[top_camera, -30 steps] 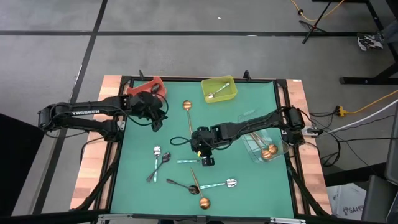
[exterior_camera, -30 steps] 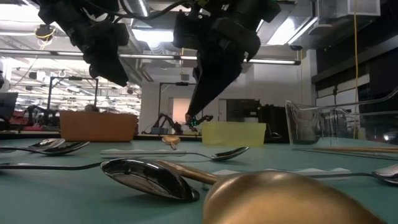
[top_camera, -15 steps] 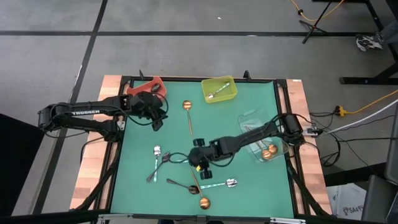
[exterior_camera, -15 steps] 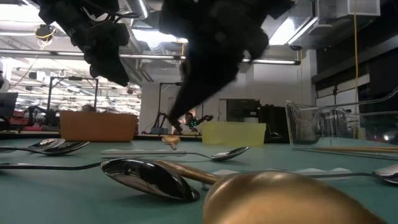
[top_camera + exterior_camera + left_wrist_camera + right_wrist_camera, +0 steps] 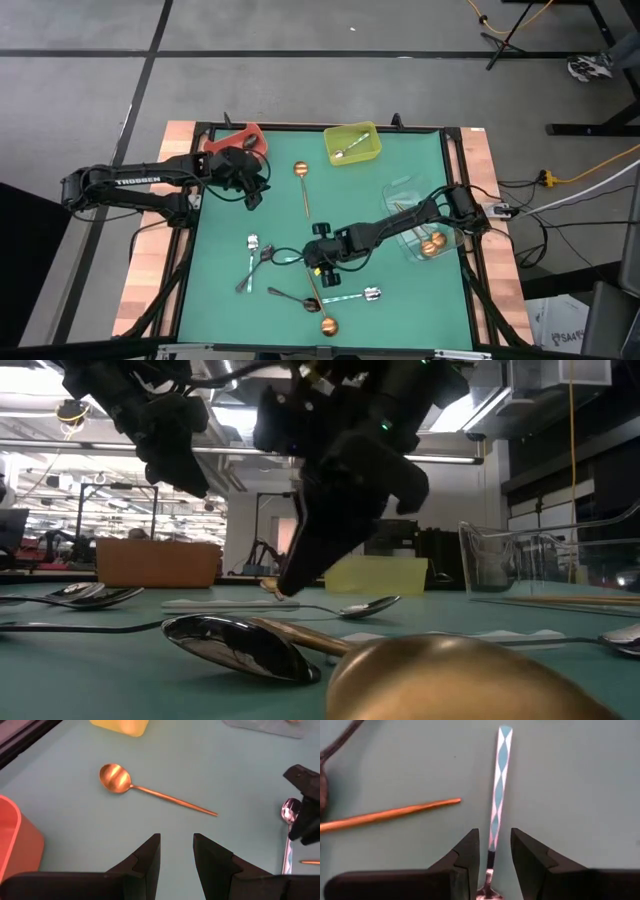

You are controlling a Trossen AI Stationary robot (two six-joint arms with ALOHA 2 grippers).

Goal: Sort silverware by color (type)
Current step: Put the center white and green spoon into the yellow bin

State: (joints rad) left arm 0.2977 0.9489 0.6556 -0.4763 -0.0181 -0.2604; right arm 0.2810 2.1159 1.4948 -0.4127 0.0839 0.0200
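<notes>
Slim spoons lie scattered on the green mat. My right gripper (image 5: 318,265) is low over the middle of the mat and open. Its fingers stand on either side of a silver spoon (image 5: 497,795), near the bowl end, without touching it. A copper spoon's handle (image 5: 390,815) lies beside it. My left gripper (image 5: 253,195) hangs open near the red bin (image 5: 238,140), with a copper spoon (image 5: 150,792) on the mat ahead of it. More black (image 5: 290,298), silver (image 5: 357,296) and copper (image 5: 322,312) spoons lie toward the near edge.
A yellow-green bin (image 5: 352,143) at the far edge holds a silver spoon. A clear bin (image 5: 420,225) at the right holds copper spoons. A black spoon (image 5: 256,271) and a silver spoon (image 5: 252,242) lie left of my right gripper. A raised black frame borders the mat.
My right gripper has moved toward the near edge and down, from above the mat's middle to just over the silver spoon. Nothing on the mat has shifted.
</notes>
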